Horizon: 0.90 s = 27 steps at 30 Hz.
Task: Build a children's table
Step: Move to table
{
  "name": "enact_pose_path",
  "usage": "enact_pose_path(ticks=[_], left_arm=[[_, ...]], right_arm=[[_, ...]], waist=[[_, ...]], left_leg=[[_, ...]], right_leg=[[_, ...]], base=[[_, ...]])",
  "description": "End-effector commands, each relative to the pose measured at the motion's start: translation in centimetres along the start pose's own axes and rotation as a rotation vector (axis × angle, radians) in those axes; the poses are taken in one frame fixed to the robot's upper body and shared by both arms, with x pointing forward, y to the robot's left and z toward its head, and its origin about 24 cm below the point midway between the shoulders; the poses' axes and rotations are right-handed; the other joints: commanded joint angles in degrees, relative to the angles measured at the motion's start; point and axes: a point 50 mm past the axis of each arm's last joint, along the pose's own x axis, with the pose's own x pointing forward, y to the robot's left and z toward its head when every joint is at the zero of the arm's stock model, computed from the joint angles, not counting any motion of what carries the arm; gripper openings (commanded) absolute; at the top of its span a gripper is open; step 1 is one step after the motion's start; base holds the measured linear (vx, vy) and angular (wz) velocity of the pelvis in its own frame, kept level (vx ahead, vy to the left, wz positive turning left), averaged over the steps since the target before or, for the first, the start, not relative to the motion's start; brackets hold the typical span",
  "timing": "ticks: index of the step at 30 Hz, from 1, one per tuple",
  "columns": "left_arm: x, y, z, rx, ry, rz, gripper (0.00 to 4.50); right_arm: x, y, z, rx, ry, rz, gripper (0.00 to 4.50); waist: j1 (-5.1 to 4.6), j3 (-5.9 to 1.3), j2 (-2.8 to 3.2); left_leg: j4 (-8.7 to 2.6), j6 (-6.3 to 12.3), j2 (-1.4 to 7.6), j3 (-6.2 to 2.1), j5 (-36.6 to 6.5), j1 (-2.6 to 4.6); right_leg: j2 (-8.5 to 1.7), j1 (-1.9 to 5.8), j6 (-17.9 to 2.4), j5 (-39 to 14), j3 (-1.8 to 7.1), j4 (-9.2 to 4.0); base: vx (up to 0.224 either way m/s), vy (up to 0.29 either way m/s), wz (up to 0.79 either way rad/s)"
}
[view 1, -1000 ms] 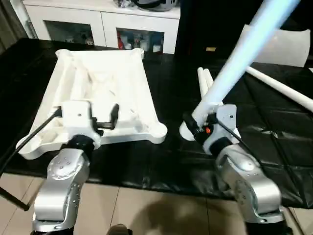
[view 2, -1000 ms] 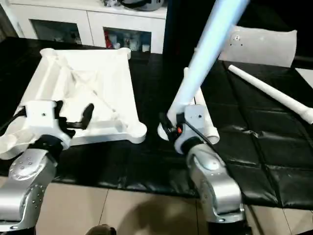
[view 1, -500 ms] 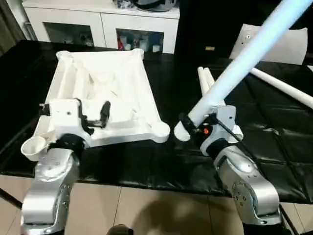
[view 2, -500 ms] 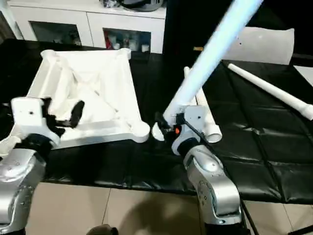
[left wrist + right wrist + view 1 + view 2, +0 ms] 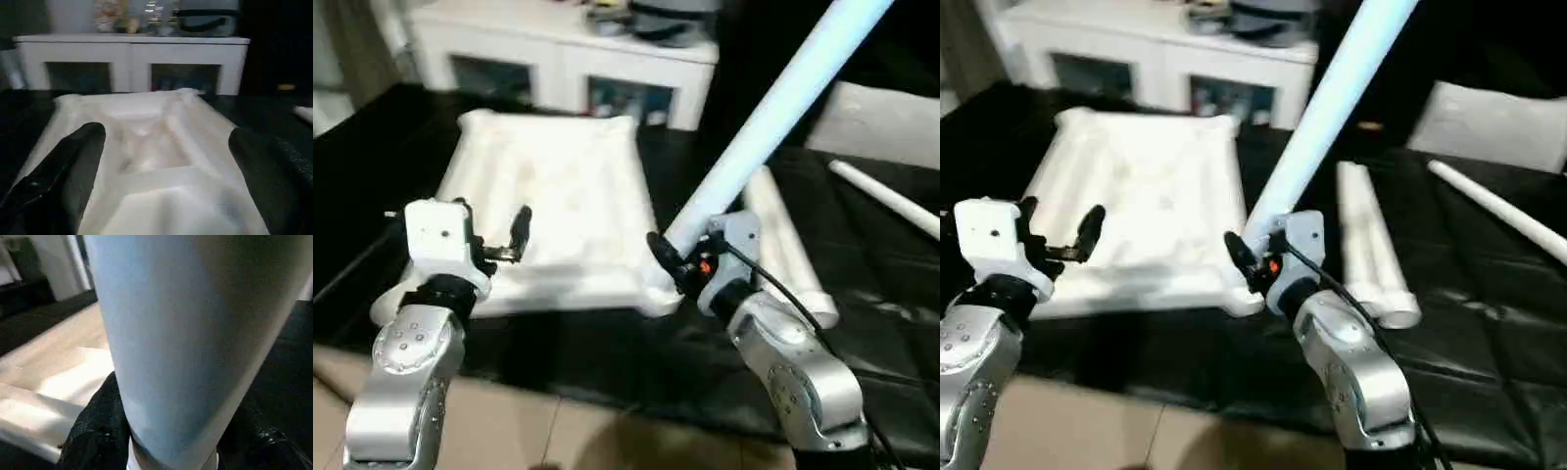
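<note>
White rectangular plastic tabletop [image 5: 558, 211] lying underside up on the black padded table [image 5: 862, 323], left of centre. Right gripper [image 5: 680, 257] clamped around the thick end of a long tapered white tube leg [image 5: 773, 117], held tilted, rising up and to the right, lower end right at the tabletop's near right corner socket [image 5: 656, 294]. Left gripper [image 5: 494, 235] spread wide, holding nothing, hovering over the tabletop's near left part. Two more white tube legs [image 5: 788, 250] lying side by side just right of the tabletop, another one [image 5: 886, 196] far right. White cabinet [image 5: 568, 59] beyond the table.
</note>
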Motion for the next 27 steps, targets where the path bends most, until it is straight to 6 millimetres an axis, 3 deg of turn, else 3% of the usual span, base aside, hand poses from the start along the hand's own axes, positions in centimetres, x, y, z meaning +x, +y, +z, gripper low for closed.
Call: enact_pose_path(ticks=[1, 2, 3, 4, 5, 6, 7, 8, 9, 10, 11, 12, 13, 14, 15, 16, 17, 18, 19, 20, 21, 22, 23, 25, 27], left_arm=[[0.0, 0.1, 0.3, 0.012, -0.016, -0.026, 4.5], [0.0, 0.1, 0.2, 0.017, -0.012, -0.035, 4.5], [0.0, 0.1, 0.0, 0.024, -0.007, -0.041, 4.5], [0.1, 0.1, -0.2, 0.019, 0.001, -0.038, 4.5], [0.2, 0.1, -0.3, 0.004, -0.007, -0.035, 4.5], [0.2, 0.0, -0.4, -0.012, -0.003, -0.033, 4.5], [0.3, 0.0, -0.4, -0.021, 0.0, -0.033, 4.5], [0.3, -0.1, -0.4, -0.021, 0.001, -0.044, 4.5], [0.4, -0.4, -0.4, -0.004, 0.005, -0.074, 4.5], [0.5, -0.7, -0.4, 0.006, 0.01, -0.116, 4.5], [0.5, -0.8, -0.5, 0.01, 0.015, -0.136, 4.5], [0.6, -0.9, -0.6, 0.028, 0.023, -0.154, 4.5], [0.6, -1.0, -0.5, 0.026, 0.021, -0.177, 4.5], [0.8, -1.1, -0.5, 0.033, 0.024, -0.212, 4.5], [0.8, -1.1, -0.5, 0.034, 0.025, -0.214, 4.5], [1.0, -1.2, -0.5, 0.037, 0.028, -0.245, 4.5], [1.1, -1.3, -0.5, 0.036, 0.037, -0.269, 4.5], [1.5, -1.7, -0.5, 0.047, 0.054, -0.337, 4.5], [1.5, -2.1, -0.6, 0.049, 0.065, -0.391, 4.5], [1.5, -2.1, -0.6, 0.05, 0.067, -0.396, 4.5], [1.4, -2.9, -0.8, 0.069, 0.094, -0.503, 4.5], [1.4, -2.9, -0.8, 0.069, 0.094, -0.503, 4.5], [1.2, -3.4, -1.0, 0.063, 0.11, -0.568, 4.5], [0.6, -4.3, -1.4, 0.047, 0.155, -0.696, 4.5], [0.2, -4.7, -1.7, 0.056, 0.191, -0.774, 4.5]], right_arm=[[-0.1, 0.1, 0.8, -0.009, -0.044, -0.013, 1.9], [-0.2, 0.1, 0.8, -0.017, -0.044, -0.022, 1.9], [-0.3, 0.1, 0.8, -0.024, -0.045, -0.029, 1.9], [-0.4, 0.1, 0.7, -0.023, -0.045, -0.031, 1.9], [-0.6, 0.1, 0.7, -0.028, -0.044, -0.036, 1.9], [-0.8, 0.1, 0.7, -0.029, -0.045, -0.04, 1.9], [-0.9, 0.1, 0.6, -0.031, -0.045, -0.043, 1.9], [-1.0, 0.0, 0.6, -0.029, -0.045, -0.048, 1.9], [-1.1, -0.2, 0.6, -0.029, -0.043, -0.06, 1.9], [-1.2, -0.4, 0.5, -0.031, -0.041, -0.075, 1.9], [-1.2, -0.5, 0.5, -0.034, -0.04, -0.082, 1.9], [-1.2, -0.6, 0.6, -0.045, -0.041, -0.088, 1.9], [-1.2, -0.7, 0.6, -0.034, -0.047, -0.086, 1.9], [-1.1, -0.8, 0.7, -0.027, -0.052, -0.085, 1.9], [-1.1, -0.8, 0.7, -0.027, -0.052, -0.085, 1.9], [-1.1, -0.8, 0.8, -0.033, -0.051, -0.081, 1.9], [-1.1, -0.8, 0.9, -0.034, -0.052, -0.078, 1.9], [-1.1, -1.0, 1.0, -0.045, -0.055, -0.081, 1.9], [-1.2, -0.9, 1.0, -0.044, -0.048, -0.064, 1.9], [-1.2, -1.0, 1.0, -0.044, -0.048, -0.064, 1.9], [-1.4, -1.1, 1.1, -0.031, -0.053, -0.068, 1.9], [-1.4, -1.1, 1.1, -0.031, -0.053, -0.068, 1.9], [-1.5, -1.2, 1.1, -0.025, -0.057, -0.071, 1.9], [-1.7, -1.5, 1.3, -0.02, -0.076, -0.076, 1.9], [-1.7, -1.6, 1.3, -0.031, -0.07, -0.076, 1.9]], waist=[[2.0, -2.83, -0.29], [1.88, -2.97, -0.3], [2.06, -3.57, 1.71], [1.22, -3.86, 4.63], [0.09, -3.27, 5.03], [-2.25, -3.84, 5.51], [-2.79, -5.41, 5.53], [-2.93, -5.75, 5.23], [-2.26, -5.78, 4.03], [-1.78, -6.09, 2.12], [-1.34, -6.02, 1.28], [-0.93, -5.59, 0.75], [-0.6, -6.06, 0.99], [-0.91, -5.54, 1.61], [-0.91, -5.54, 1.61], [-1.36, -4.7, 2.82], [-1.56, -4.32, 3.26], [-1.79, -3.86, 3.31], [-1.86, -3.13, 3.27], [-1.93, -2.82, 3.0], [-1.8, -2.41, 3.43], [-1.92, -2.39, 3.03], [-1.92, -2.54, 3.0], [-1.8, -2.94, 3.37], [-1.85, -2.97, 3.48]], left_leg=[[1.94, 1.97, 2.04, -2.25, -2.56, -6.15], [1.16, 1.73, 1.93, -2.25, -0.84, -6.75], [-2.53, 1.82, 2.32, -1.87, 3.78, -6.01], [-6.78, 0.46, 3.55, -1.48, 4.95, -2.01], [-8.25, 1.8, 4.6, -3.16, 1.16, -1.12], [-9.1, 7.22, 8.54, -7.7, -2.43, 4.45], [-6.86, 16.19, 10.36, -10.25, 10.15, 7.22], [-5.48, 20.29, 10.59, -10.59, 22.52, 7.21], [-2.74, 22.78, 10.21, -9.71, 47.62, 5.43], [-0.21, 15.88, 5.0, -5.96, 50.39, 1.61], [-0.03, 11.58, 1.96, -3.93, 45.23, -0.6], [-1.66, 5.64, 0.32, -2.49, 31.56, -3.69], [-3.15, 0.71, 0.7, -2.38, 19.87, -3.84], [-4.52, -2.61, 1.45, -2.59, 11.51, -3.28], [-4.52, -2.61, 1.45, -2.59, 11.51, -3.28], [-6.07, -6.6, 2.87, -3.04, 2.71, -2.54], [-6.53, -7.82, 3.23, -3.16, -0.68, -2.37], [-7.14, -9.26, 3.72, -2.94, -6.28, -1.81], [-7.81, -9.75, 3.92, -2.73, -11.69, -1.64], [-8.01, -9.58, 3.93, -2.56, -14.82, -1.33], [-8.15, -9.07, 3.91, -2.45, -19.25, -0.75], [-8.24, -8.82, 3.9, -2.31, -19.33, -0.76], [-8.3, -8.61, 3.9, -2.32, -18.53, -0.92], [-8.31, -8.23, 4.13, -1.93, -14.57, -1.17], [-8.44, -8.33, 4.1, -1.72, -14.97, -1.36]], right_leg=[[-11.07, 6.0, -7.39, -36.92, 9.04, -10.32], [-9.4, 6.13, -9.12, -32.06, 7.63, -9.78], [-5.9, 5.85, -11.55, -21.66, 4.37, -8.88], [-1.93, 3.74, -10.1, -14.81, 0.29, -7.94], [0.15, 2.41, -8.53, -12.01, -0.74, -6.14], [1.36, -2.89, -6.82, -7.28, -1.24, 0.0], [-0.26, -6.44, -3.54, -1.89, -0.29, 2.87], [-1.01, -7.73, -1.29, 1.25, 0.36, 3.39], [-3.66, -9.03, 1.42, 10.6, 3.04, 1.99], [-5.25, -7.06, 1.06, 23.02, 5.21, -1.63], [-4.37, -5.3, 0.41, 31.11, 5.57, -1.14], [-4.15, -2.39, -1.65, 44.37, 5.97, -0.46], [-3.67, -1.11, -1.4, 48.33, 4.99, -0.39], [-3.25, -1.1, -2.18, 42.28, 4.17, -1.03], [-3.25, -1.1, -2.18, 42.28, 4.17, -1.03], [-2.78, -1.35, -4.75, 25.06, 3.47, -2.28], [-2.62, -1.5, -5.82, 18.47, 3.29, -2.6], [-2.61, -1.66, -7.43, 8.19, 3.51, -3.43], [-2.59, -2.02, -8.16, -1.2, 3.81, -4.13], [-2.62, -2.37, -8.08, -6.65, 3.98, -4.64], [-3.26, -2.91, -7.1, -18.77, 4.45, -5.63], [-3.3, -2.97, -6.68, -20.65, 4.55, -5.99], [-3.37, -2.85, -6.4, -21.18, 4.62, -5.96], [-3.26, -3.09, -6.73, -17.01, 4.8, -5.65], [-2.93, -3.2, -7.48, -14.39, 4.61, -5.38]], base=[[0.137, -0.032, -0.09], [0.137, -0.032, -0.09], [0.145, 0.003, -0.01], [0.18, 0.08, 0.02], [0.18, 0.08, 0.02], [0.224, 0.089, 0.06], [0.2, 0.035, 0.12], [0.2, 0.035, 0.12], [0.09, 0.018, 0.13], [-0.008, 0.01, 0.19], [-0.008, 0.01, 0.19], [0.0, 0.0, 0.0], [0.016, -0.077, 0.0], [0.016, -0.077, 0.0], [-0.027, -0.069, 0.0], [-0.054, -0.052, -0.03], [-0.054, -0.052, -0.03], [-0.059, -0.027, -0.01], [-0.074, -0.006, 0.01], [-0.074, -0.006, 0.01], [-0.087, 0.004, 0.02], [-0.068, 0.004, -0.02], [-0.068, 0.004, -0.02], [-0.027, 0.0, -0.01], [0.0, 0.0, 0.0]])
